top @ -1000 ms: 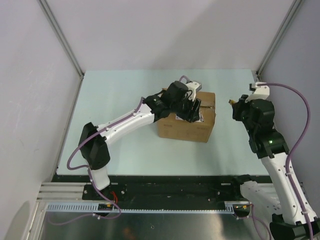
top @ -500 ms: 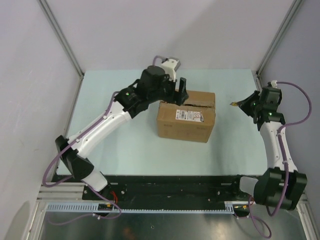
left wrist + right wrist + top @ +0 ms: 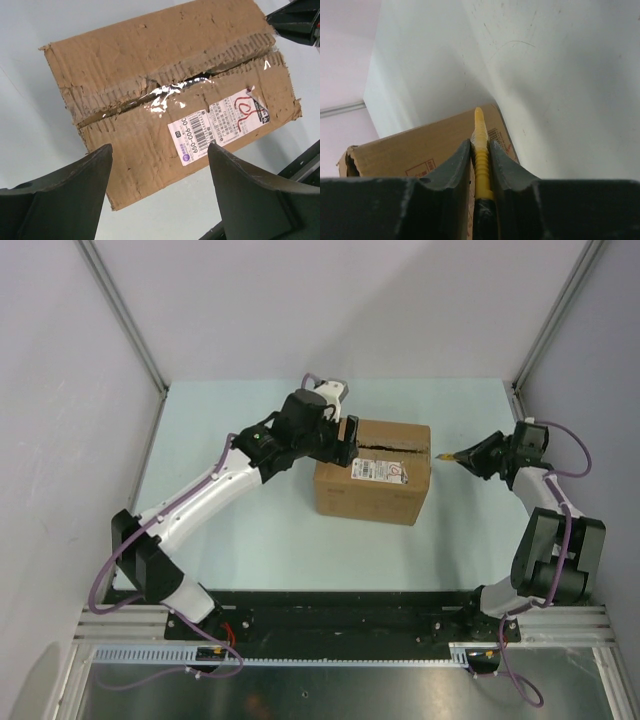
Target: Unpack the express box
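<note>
Brown corrugated stock: locate express box (image 3: 371,498) mid-table (image 3: 250,540), flaps down, with torn centre seam (image 3: 170,91) and white label (image 3: 220,125) on top. Note left gripper (image 3: 349,436) at box's far-left corner, jaws spread wide, gripping nothing. Note right gripper (image 3: 480,147) clamped on yellow utility knife (image 3: 480,131), tip aimed at box's right edge, just beside it. Treat contact as undeterminable.

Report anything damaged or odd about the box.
The express box is battered: its top seam is ragged and partly split, with torn, shiny tape along it, and the white label looks lifted at one corner.
</note>
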